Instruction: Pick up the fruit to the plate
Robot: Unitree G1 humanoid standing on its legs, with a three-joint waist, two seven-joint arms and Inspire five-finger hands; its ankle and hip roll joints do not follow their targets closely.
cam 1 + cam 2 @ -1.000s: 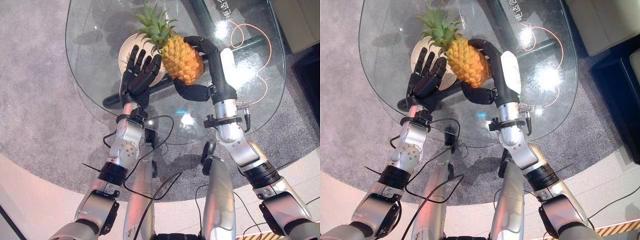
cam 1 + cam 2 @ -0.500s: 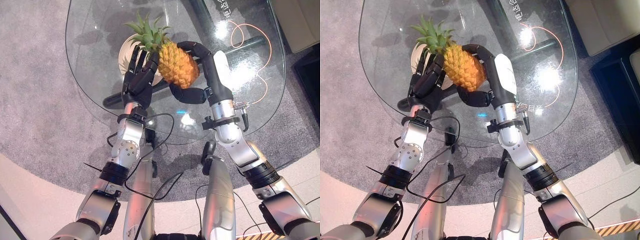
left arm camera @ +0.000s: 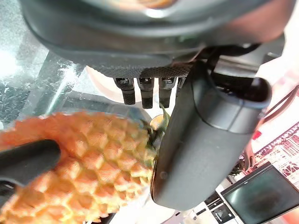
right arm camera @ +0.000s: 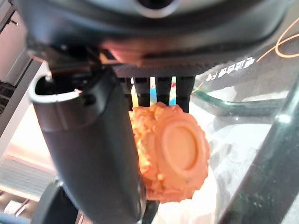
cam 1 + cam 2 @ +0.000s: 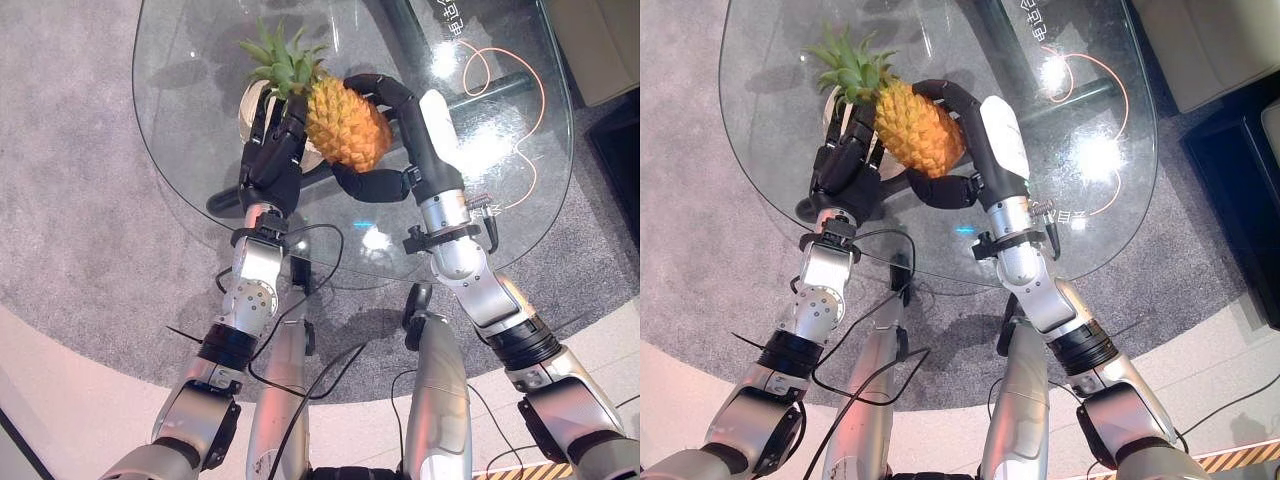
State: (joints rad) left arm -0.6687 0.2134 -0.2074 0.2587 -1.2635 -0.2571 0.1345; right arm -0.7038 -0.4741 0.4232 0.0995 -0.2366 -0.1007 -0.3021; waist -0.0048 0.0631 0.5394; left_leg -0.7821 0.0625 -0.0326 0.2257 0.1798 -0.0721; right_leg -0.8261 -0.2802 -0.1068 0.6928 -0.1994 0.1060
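Glass forms the round table [image 5: 200, 120]; all positions below are given relative to the pineapple [image 5: 345, 125]. Left eye view: the pineapple is held above the tabletop, its green crown [image 5: 280, 60] tilted over the pale plate [image 5: 250, 100]. The right hand [image 5: 385, 140] wraps the fruit's body, fingers curled over its far side and thumb under its near side. The left hand [image 5: 275, 150] lies against the crown end, fingers extended upward beside the leaves. An orange cable [image 5: 500, 60] loops on the glass well apart, on the right hand's side.

Right eye view: the same arrangement; the right hand [image 5: 960, 150] grips the pineapple [image 5: 915, 130], the left hand [image 5: 845, 165] touches it.

Left wrist view: straight fingers [image 3: 142, 91] show above the scaly skin [image 3: 93, 158], clear of it; the thumb presses its side.

Right wrist view: the fruit's round base [image 4: 175, 149] sits between thumb and fingers.
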